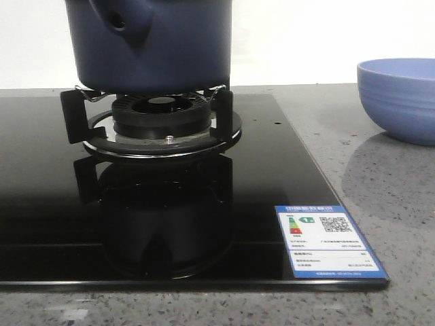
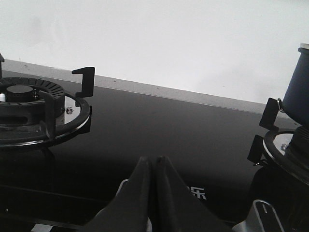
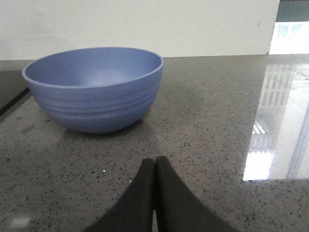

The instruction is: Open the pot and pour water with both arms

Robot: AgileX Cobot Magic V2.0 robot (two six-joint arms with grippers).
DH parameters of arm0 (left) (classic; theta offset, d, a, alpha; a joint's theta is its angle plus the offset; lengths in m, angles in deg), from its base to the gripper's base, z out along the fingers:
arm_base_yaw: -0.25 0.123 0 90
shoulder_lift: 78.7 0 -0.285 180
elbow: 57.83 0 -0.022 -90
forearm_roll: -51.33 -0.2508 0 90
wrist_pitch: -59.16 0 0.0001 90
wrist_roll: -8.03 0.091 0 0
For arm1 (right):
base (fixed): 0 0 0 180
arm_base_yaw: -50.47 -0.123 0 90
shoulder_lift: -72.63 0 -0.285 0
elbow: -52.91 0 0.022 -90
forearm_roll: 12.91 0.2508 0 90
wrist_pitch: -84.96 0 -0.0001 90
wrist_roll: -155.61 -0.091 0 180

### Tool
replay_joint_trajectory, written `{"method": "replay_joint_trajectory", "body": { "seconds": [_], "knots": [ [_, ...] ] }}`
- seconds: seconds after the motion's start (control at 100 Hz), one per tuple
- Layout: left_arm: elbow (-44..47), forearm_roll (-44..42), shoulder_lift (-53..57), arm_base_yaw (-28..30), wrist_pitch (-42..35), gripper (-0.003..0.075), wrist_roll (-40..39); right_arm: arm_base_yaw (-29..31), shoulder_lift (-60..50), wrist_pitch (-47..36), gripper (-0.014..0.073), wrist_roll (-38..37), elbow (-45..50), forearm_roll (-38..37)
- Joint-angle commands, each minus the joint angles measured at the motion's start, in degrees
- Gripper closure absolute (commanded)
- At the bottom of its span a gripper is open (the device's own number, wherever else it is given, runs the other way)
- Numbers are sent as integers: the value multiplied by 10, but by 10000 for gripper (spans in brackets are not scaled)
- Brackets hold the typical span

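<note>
The pot [image 1: 153,44], dark navy with a stubby holed handle stub on its near-left side, sits on the black prongs of the burner grate [image 1: 160,122] at the far middle of the glass hob [image 1: 54,224]; its top is cut off in the front view, so whether a lid is on cannot be told there. The hob's right edge runs just beside an energy label [image 1: 329,241], and beyond it lies open speckled stone counter [image 1: 380,183] with a light-blue ribbed bowl [image 1: 401,98] at the far right, well apart from the pot. The left gripper [image 2: 154,162] hangs low over bare glass between two burners, fingers pressed together, holding nothing; only this view shows the second burner [image 2: 29,104] to the left. The right gripper [image 3: 155,164], likewise closed and empty, sits low over the counter near the bowl [image 3: 94,87], whose inside looks empty here.
</note>
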State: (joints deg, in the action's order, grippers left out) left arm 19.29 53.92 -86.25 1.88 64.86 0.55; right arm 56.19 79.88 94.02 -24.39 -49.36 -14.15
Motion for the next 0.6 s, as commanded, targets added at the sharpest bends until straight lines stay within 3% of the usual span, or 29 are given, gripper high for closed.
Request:
{"method": "replay_joint_trajectory", "body": {
  "seconds": [0.0, 0.59],
  "knots": [
    [20, 4, 15, -3, -42, 741, -6, -1, -10, -51, 637, 0, 14, -3],
    [20, 4, 15, -3, -42, 741, -6, -1, -10, -58, 637, 0, 14, -3]
  ]
}}
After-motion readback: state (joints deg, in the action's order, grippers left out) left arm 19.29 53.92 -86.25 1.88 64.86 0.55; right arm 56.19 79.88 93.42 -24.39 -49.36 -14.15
